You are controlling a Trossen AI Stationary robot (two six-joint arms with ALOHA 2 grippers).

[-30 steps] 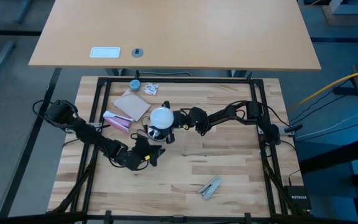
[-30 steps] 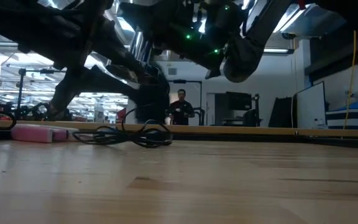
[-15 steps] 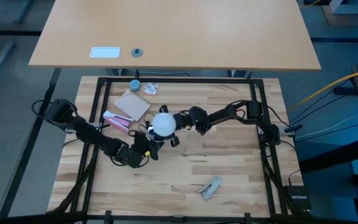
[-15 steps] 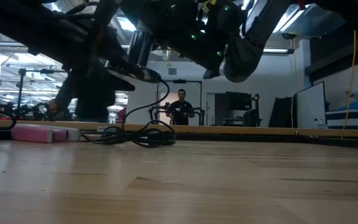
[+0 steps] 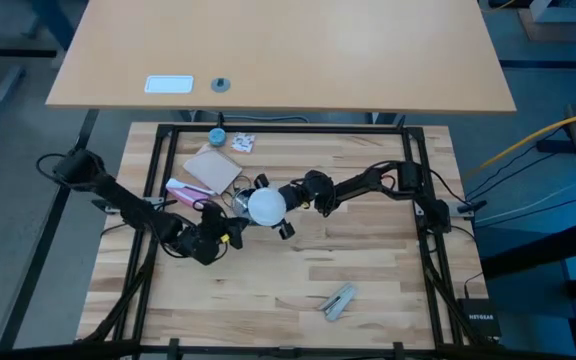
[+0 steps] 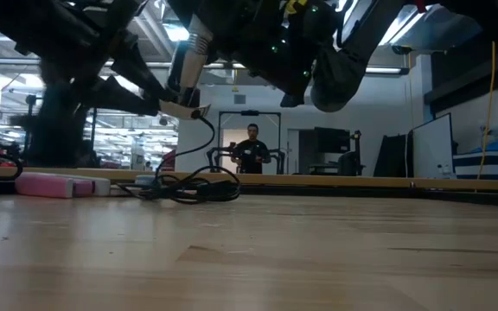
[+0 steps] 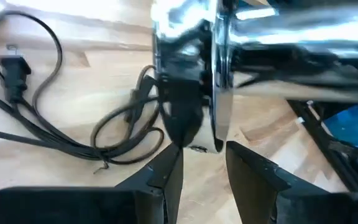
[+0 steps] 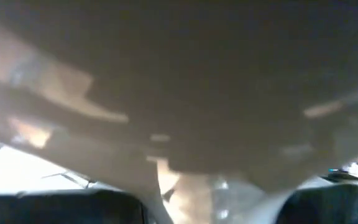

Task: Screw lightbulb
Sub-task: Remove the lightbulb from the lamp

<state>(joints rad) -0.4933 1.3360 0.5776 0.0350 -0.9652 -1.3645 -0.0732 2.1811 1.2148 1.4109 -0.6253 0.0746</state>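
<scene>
Small frosted-white round lightbulb (image 5: 266, 205) clamped in right gripper (image 5: 272, 207), just beside shiny silver socket (image 7: 191, 74); left gripper (image 7: 202, 163) grasping that socket.

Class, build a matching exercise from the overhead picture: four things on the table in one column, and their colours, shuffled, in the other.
Things:
1. lightbulb
2. flat block by the left arm
3. small round cap
4. power cord

Colours:
a. blue
b. black
c. white
d. pink

Pairs: 1-c, 2-d, 3-a, 4-b
</scene>
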